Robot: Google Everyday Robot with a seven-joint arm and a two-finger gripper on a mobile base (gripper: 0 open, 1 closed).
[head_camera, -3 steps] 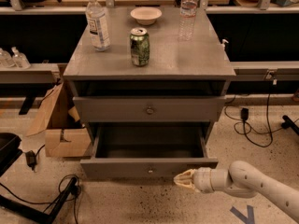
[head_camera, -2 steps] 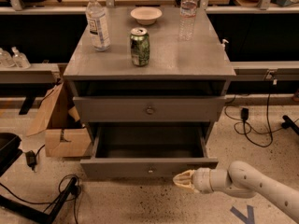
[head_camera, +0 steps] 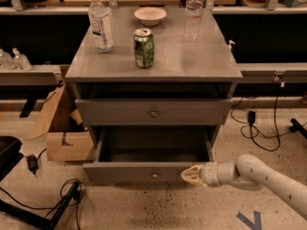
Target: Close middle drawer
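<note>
The middle drawer (head_camera: 152,172) is pulled well out of the grey cabinet (head_camera: 153,66), showing its deep, empty grey box and a small round knob (head_camera: 154,174) on the front panel. My gripper (head_camera: 191,175) comes in from the lower right. Its cream fingers are together in a point at the right end of that front panel, touching it or nearly so. The drawer front above (head_camera: 153,112) has its own knob and is only slightly out. The bottom drawer is hidden under the open one.
On the cabinet top stand a green can (head_camera: 144,47), two water bottles (head_camera: 101,22) (head_camera: 194,13) and a white bowl (head_camera: 150,16). A cardboard box (head_camera: 62,133) sits left of the cabinet. Cables (head_camera: 53,200) lie on the floor on both sides.
My gripper has closed its fingers and moved up to the right end of the drawer front, and the drawer is out as far as before.
</note>
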